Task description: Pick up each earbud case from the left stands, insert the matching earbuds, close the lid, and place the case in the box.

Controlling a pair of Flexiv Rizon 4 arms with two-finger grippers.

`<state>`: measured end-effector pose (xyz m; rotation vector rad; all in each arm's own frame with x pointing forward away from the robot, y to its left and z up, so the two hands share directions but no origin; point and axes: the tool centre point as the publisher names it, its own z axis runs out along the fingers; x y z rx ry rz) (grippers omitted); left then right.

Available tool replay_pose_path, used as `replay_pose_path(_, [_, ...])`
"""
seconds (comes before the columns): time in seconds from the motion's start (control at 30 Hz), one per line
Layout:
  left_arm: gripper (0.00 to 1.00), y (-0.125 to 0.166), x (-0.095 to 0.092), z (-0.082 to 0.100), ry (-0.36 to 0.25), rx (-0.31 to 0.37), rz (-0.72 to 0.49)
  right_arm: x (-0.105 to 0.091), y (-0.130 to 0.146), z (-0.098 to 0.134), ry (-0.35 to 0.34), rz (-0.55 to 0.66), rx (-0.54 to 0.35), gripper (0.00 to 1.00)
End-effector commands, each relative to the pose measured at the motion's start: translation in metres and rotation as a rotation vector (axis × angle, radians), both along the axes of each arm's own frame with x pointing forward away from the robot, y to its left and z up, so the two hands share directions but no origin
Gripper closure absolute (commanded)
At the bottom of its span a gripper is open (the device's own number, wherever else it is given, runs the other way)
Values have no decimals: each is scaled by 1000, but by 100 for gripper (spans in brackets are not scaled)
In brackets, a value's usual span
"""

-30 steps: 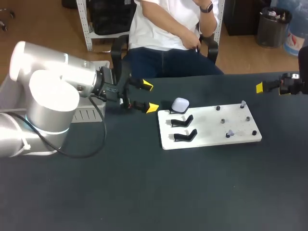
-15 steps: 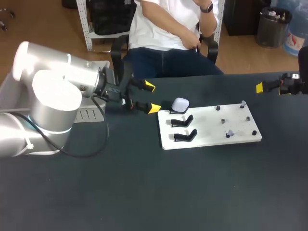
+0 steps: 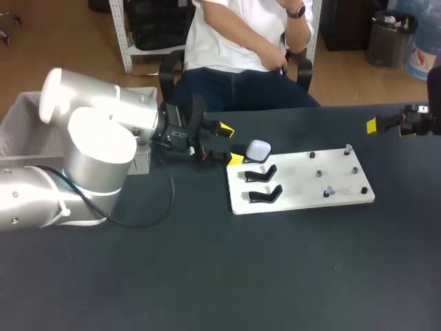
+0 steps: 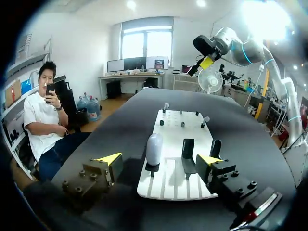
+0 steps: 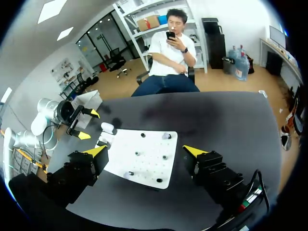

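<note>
A white earbud case (image 3: 259,149) sits on the rearmost of three black stands at the left end of a white board (image 3: 303,200). The other two stands (image 3: 264,183) are bare. My left gripper (image 3: 230,144) is open just left of the case, which lies ahead of its spread fingers (image 4: 160,159) in the left wrist view (image 4: 154,148). Small pale earbuds (image 3: 348,147) (image 3: 329,190) rest on pegs at the board's right end. My right gripper (image 3: 389,127) hangs open at the table's far right, well above the board (image 5: 144,156).
A pale box (image 3: 21,127) stands off the table's left rear corner, behind my left arm. Several dark pegs (image 3: 319,173) stick up from the board's right half. A seated person is behind the far table edge, holding a phone.
My left arm has edged right and down, bringing its open gripper a little closer to the case. The right arm has stayed still.
</note>
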<state>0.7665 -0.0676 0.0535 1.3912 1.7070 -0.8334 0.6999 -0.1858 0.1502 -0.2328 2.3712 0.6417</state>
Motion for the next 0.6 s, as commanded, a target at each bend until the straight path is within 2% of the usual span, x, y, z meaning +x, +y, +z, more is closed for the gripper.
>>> replay_pose_path(0.03, [0,-8,11,-9,10,-28,-34,0,0,0,0,0,-2,0])
replay_pose_path(0.3, [0,-25,12,-20,30,-27,-65,0,0,0,0,0,-2,0])
replay_pose_path(0.6, [0,-39,12,-22,39,-23,-62,0,0,0,0,0,-2,0])
